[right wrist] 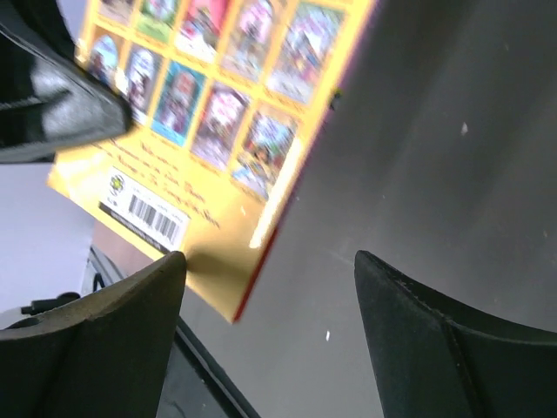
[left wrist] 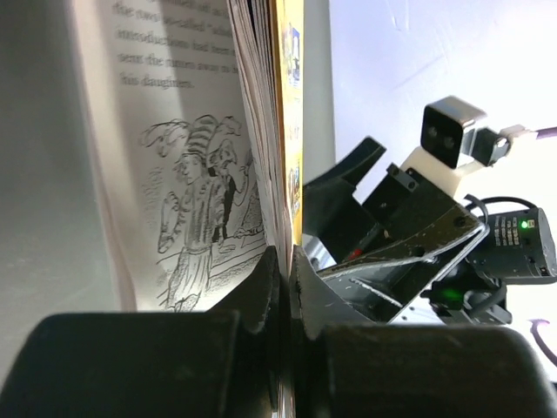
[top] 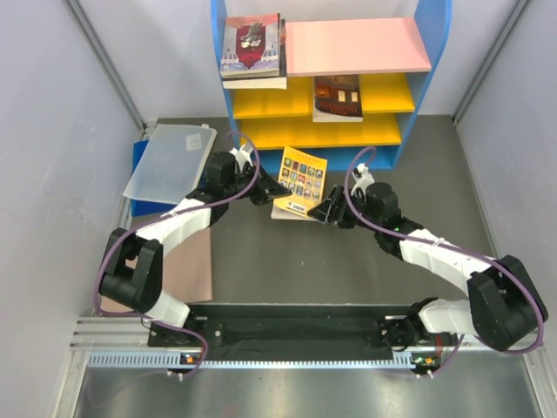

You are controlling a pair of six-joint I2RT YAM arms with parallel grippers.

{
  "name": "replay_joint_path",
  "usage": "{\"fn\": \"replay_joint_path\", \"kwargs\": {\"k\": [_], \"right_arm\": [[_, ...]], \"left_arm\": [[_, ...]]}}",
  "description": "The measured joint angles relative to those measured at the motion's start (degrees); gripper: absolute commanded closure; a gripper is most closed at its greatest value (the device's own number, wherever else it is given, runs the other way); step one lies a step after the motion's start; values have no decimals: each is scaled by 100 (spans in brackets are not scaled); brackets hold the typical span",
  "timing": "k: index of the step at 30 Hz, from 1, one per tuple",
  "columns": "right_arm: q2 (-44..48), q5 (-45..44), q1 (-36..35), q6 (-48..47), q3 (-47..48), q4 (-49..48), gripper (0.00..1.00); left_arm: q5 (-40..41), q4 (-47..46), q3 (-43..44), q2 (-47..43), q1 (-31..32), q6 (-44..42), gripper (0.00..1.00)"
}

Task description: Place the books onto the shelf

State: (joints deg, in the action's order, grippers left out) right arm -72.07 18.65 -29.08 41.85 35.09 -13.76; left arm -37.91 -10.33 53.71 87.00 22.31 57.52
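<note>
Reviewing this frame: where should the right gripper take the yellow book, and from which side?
Take the yellow book by its barcode corner, coming from the right. The left gripper is shut on the opposite edge, so that corner is free, and it lies between the open right gripper's fingers. The book is thin, so the jaws can likely close across cover and pages.

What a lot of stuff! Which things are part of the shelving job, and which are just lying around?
Part of the job:
yellow picture-grid book in the left pincer; pale book with dark-red figure; dark orange-glow book; blue-framed shelf.

Lying about:
translucent plastic folder; brown cardboard sheet.
</note>
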Motion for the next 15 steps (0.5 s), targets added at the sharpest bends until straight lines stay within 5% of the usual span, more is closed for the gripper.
{"fn": "replay_joint_path", "kwargs": {"k": [8,10,12,13,15], "right_arm": [[168,4,2,20,-28,-691,30],[179,-28,4,15,-35,-739,51],[179,-101,46,-24,-63,-763,88],[177,-162,85,-37,-74,-752,98],[179,-232,149,35,-94,-785,100]], "left_arm": [[-85,-85,0,0,264,205,100],[-66,-177,0,0,315,249,100],[-61,-289,0,0,352,282,100],[-52,-339,-2,0,369,289,100],[-33,-409,-35,0,413,278,99]]}}
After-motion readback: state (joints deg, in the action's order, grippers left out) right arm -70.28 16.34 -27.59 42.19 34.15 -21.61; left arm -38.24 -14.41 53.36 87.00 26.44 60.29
